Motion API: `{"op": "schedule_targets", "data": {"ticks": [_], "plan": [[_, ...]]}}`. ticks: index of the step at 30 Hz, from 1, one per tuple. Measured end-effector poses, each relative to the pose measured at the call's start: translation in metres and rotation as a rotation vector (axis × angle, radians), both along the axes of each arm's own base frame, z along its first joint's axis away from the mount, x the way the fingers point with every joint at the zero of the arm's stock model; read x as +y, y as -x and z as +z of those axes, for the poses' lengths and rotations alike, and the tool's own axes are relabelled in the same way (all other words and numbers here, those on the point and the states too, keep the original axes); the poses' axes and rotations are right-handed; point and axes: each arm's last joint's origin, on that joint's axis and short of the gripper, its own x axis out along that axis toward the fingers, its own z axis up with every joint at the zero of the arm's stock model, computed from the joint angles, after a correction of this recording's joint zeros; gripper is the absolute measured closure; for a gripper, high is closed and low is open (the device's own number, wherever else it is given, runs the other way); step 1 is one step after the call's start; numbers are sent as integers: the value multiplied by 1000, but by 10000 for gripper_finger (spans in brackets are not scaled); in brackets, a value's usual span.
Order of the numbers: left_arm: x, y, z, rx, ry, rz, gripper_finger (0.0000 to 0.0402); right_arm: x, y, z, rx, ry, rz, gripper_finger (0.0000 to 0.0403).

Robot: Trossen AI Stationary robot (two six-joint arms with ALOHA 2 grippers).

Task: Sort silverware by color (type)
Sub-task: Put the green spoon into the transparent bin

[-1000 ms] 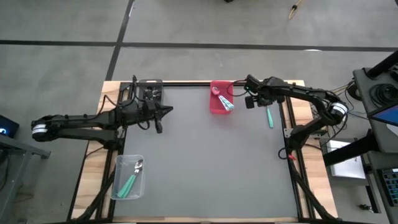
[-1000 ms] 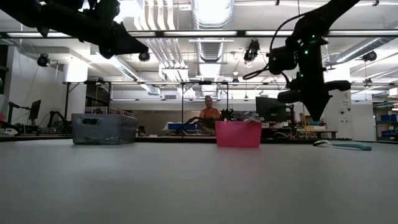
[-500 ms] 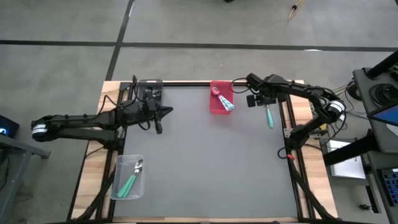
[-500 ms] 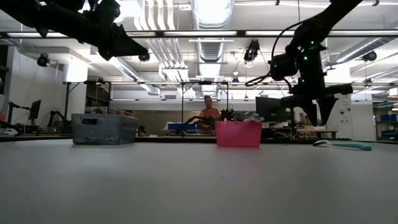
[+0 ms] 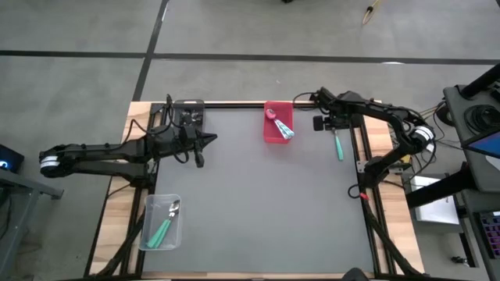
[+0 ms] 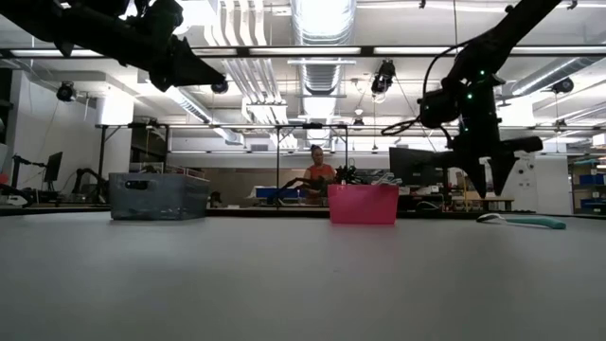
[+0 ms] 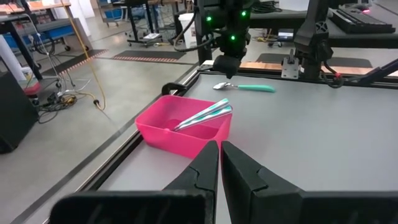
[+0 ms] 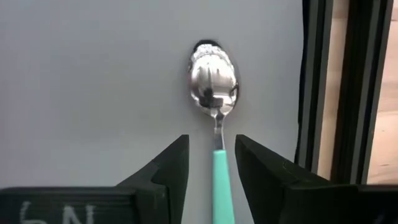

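Note:
A spoon with a shiny bowl (image 8: pixel 214 76) and a teal handle (image 8: pixel 221 183) lies flat on the grey mat near the far right corner (image 5: pixel 338 147). My right gripper (image 8: pixel 211 142) hangs open just above it, one finger on each side of the handle, pointing down. It is clear of the spoon in the low view (image 6: pixel 485 186). My left gripper (image 5: pixel 208 140) is shut and empty, held in the air over the far left of the mat (image 7: pixel 220 149). The red bin (image 5: pixel 278 125) holds light-blue-handled spoons (image 7: pixel 205 116).
A grey bin (image 5: pixel 188 114) stands at the far left. A clear bin (image 5: pixel 162 221) with teal-handled spoons sits at the near left. A black frame rail (image 8: pixel 317 87) runs close beside the spoon on the right. A person (image 6: pixel 316 169) sits in the room behind.
My right gripper has moved only slightly sideways and a little down, staying over the teal-handled spoon. Its fingers have opened on the way. The spoon has not moved.

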Motion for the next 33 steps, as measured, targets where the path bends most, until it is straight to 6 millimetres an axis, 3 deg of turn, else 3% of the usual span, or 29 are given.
{"op": "schedule_targets", "data": {"ticks": [10, 20, 29, 33], "plan": [[0, 0, 0, 4, -15, -2, 400, -6, 4, -10, -29, 21, -47, 268], [0, 0, 0, 4, -15, -2, 400, -18, -3, -48, 102, -127, -64, 268], [0, 0, 0, 5, -15, -3, 400, -30, -5, -55, 129, -183, -44, 269], [0, 0, 0, 7, -18, -3, 400, -36, -1, -58, 94, -212, -47, 288]]}}
